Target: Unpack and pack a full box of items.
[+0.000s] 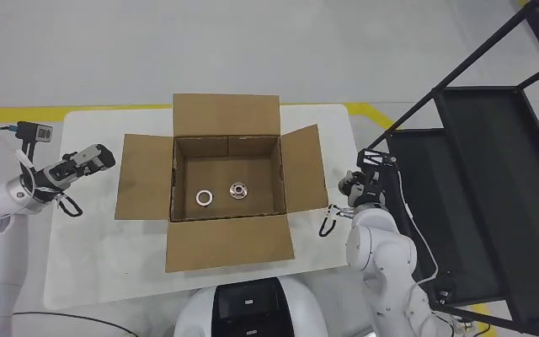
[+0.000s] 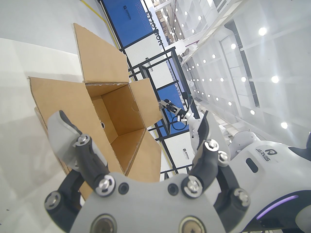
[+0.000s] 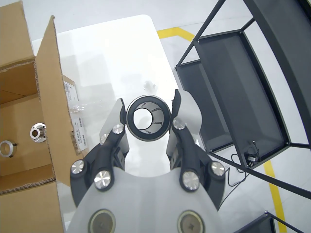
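An open cardboard box (image 1: 226, 139) stands mid-table with all flaps folded out. On its floor lie a flat metal ring (image 1: 205, 198) and a flanged metal hub (image 1: 238, 191); both also appear in the right wrist view, ring (image 3: 5, 148) and hub (image 3: 38, 132). My right gripper (image 3: 148, 118) hangs over the table's right edge, beside the box's right flap, shut on a black-rimmed metal sleeve (image 3: 147, 120). My left gripper (image 2: 131, 129) is open and empty, held left of the box (image 2: 114, 112).
A black metal shelf rack (image 1: 480, 185) stands just right of the table, close to my right arm. Clear tape and labels (image 3: 76, 109) are stuck on the box's outer side under the right flap. White tabletop (image 1: 93, 244) extends around the box.
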Robot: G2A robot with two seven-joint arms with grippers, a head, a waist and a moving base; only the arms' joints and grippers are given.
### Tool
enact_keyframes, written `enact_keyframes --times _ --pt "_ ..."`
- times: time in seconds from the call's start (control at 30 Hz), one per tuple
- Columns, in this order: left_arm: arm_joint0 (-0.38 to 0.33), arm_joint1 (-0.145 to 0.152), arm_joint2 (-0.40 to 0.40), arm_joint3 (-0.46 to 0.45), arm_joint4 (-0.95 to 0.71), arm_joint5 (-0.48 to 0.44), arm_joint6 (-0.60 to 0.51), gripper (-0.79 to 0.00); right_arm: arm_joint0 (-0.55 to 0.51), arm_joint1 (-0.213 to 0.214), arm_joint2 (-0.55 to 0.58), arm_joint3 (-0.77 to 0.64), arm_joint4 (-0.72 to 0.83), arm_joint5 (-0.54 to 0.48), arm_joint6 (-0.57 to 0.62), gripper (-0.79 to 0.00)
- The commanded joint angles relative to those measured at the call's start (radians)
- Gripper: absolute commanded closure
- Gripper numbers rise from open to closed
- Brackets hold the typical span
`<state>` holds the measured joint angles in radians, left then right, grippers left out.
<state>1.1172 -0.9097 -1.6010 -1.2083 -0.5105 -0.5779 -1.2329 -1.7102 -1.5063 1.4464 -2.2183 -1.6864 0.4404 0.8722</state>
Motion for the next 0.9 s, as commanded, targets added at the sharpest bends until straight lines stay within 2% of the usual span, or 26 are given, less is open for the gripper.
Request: enact_keyframes --times 0.0,0.23,0.47,0.67,0.87 --pt "0.000 0.000 0.000 0.000 0.000 0.000 0.000 -0.785 -0.017 0.001 0.015 0.014 0.016 -0.016 -0.034 0.000" --pt "0.000 0.000 0.000 0.000 0.000 0.000 0.000 -0.785 -0.049 0.009 0.049 0.107 0.040 -0.122 -0.128 0.000" --pt "0.000 0.000 0.000 0.000 0.000 0.000 0.000 -0.785 -0.047 0.013 0.076 0.242 0.065 -0.174 -0.207 0.000" --pt "0.000 0.000 0.000 0.000 0.000 0.000 0.000 -0.785 -0.043 0.016 0.075 0.335 0.065 -0.192 -0.271 0.000" --pt "0.000 0.000 0.000 0.000 0.000 0.000 0.000 -0.785 0.012 0.013 0.058 0.480 0.067 -0.168 -0.347 0.000"
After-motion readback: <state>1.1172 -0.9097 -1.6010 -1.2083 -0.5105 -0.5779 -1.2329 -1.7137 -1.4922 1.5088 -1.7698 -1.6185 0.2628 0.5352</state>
